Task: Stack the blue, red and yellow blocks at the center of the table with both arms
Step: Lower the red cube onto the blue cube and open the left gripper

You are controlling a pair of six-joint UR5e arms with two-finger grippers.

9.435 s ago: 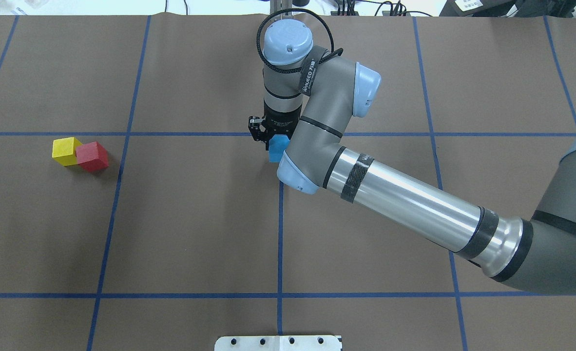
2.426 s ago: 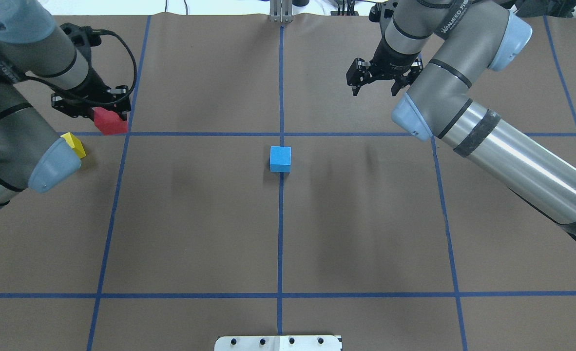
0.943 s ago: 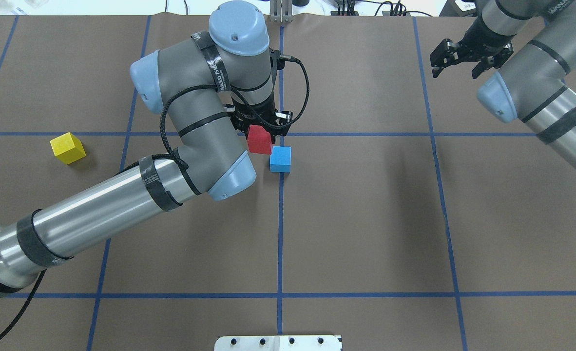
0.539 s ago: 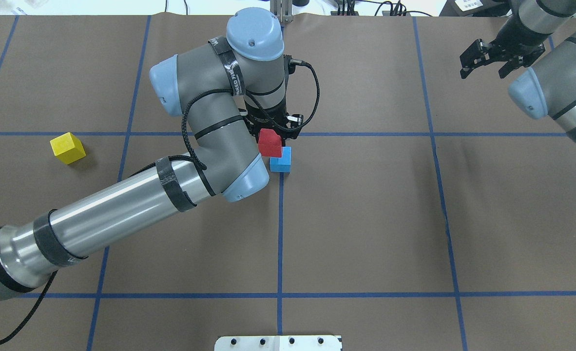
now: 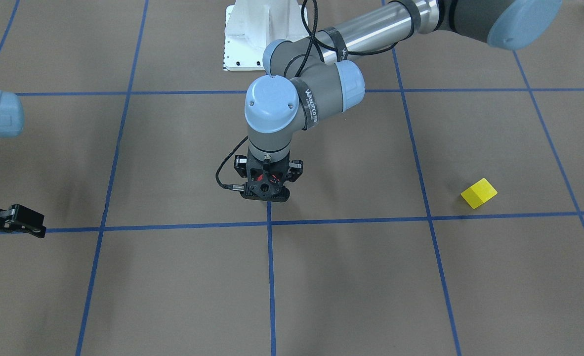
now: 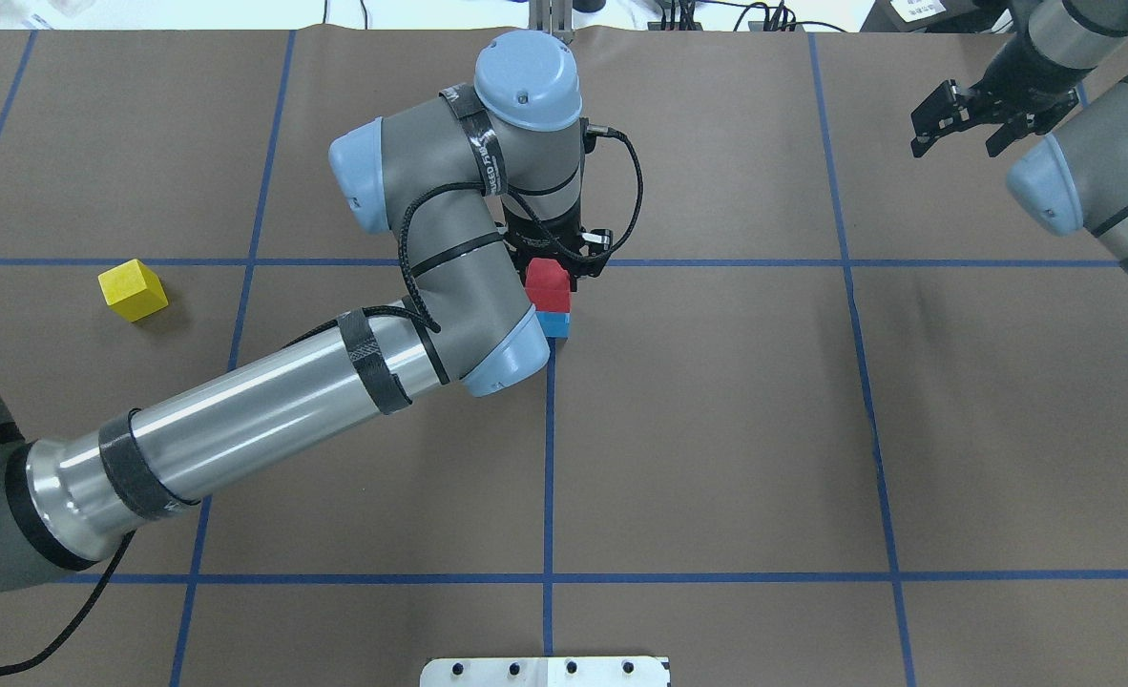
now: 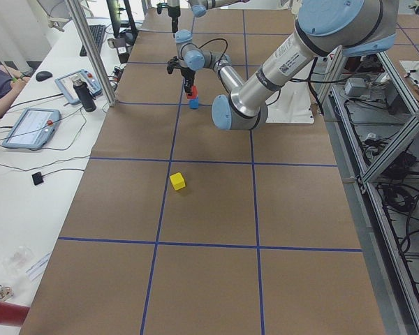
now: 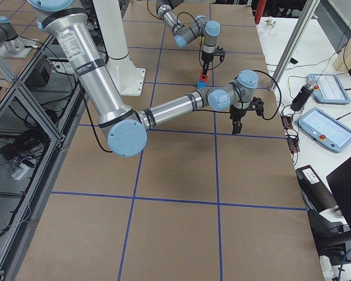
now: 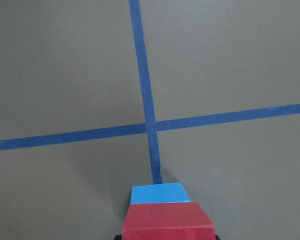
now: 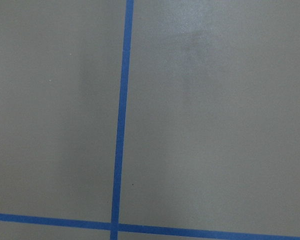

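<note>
Blue cube block [image 6: 555,325]: placed, centre of brown paper-covered counter [image 6: 717,458]. Red cube block [image 6: 547,283]: directly atop blue, left jaws clenched on it; release pending. Yellow cube block [image 6: 132,289]: unstacked, near left edge. Right jaws: spread, empty, far right corner.

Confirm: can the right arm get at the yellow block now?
Probably not cleanly. The yellow block sits far left, and the left arm lies across the path, left tool shut on the red block. The right tool is open, far right.
</note>
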